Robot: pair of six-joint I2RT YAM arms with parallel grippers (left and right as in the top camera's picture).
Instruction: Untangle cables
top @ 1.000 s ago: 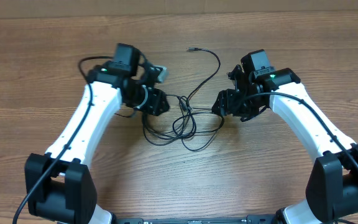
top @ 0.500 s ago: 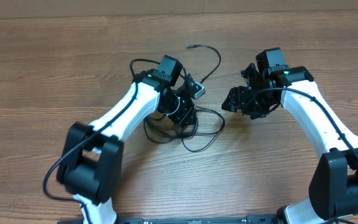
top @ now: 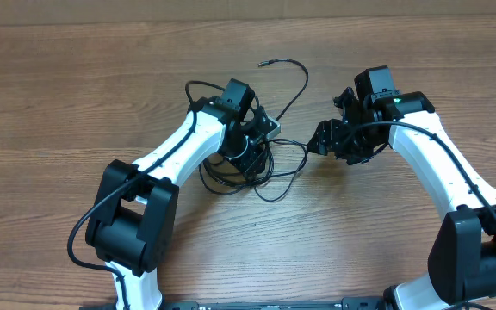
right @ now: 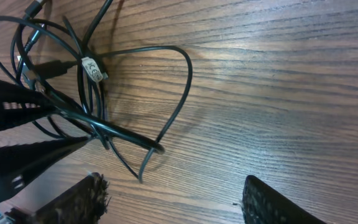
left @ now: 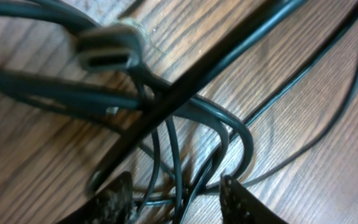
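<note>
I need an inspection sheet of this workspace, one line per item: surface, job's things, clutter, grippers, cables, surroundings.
Surface: wooden table, bare grain around the arms.
Job's things: thin black cables still lie in one tangled bundle at the middle; one plug end lies free on the far side.
Clutter: nothing seen.
Grippers: left gripper open, down on the bundle with strands between its fingers; right gripper open, over bare wood beside the bundle, holding nothing.
Cables: thicker black arm wires run along both arms, apart from the bundle.
Surroundings: a paler strip beyond the far edge; cannot tell what it is.
</note>
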